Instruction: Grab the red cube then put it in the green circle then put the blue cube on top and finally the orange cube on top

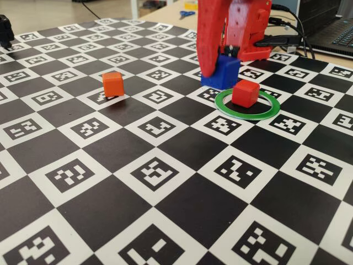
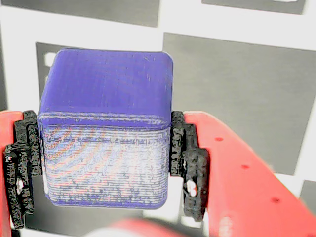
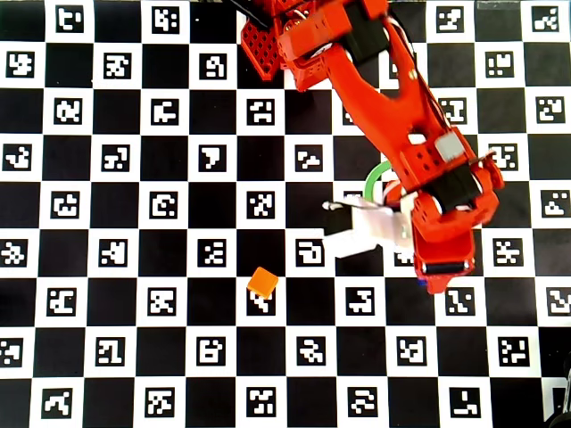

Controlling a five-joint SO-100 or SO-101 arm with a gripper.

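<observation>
The blue cube (image 2: 106, 128) fills the wrist view, clamped between the black pads (image 2: 190, 163) of my red gripper (image 2: 106, 160). In the fixed view the gripper (image 1: 219, 74) holds the blue cube (image 1: 222, 73) low over the board, just behind the left rim of the green circle (image 1: 259, 113). The red cube (image 1: 245, 93) sits inside that ring. The orange cube (image 1: 112, 84) stands alone to the left. From overhead, the arm and gripper (image 3: 437, 267) cover the red and blue cubes; only an arc of the green circle (image 3: 370, 183) and the orange cube (image 3: 262, 283) show.
The board is a black and white checker of printed markers (image 1: 160, 174). Behind it in the fixed view lie scissors (image 1: 186, 14), dark cables (image 1: 284, 38) and a laptop (image 1: 331, 25). A black object (image 1: 5, 30) stands at the far left corner.
</observation>
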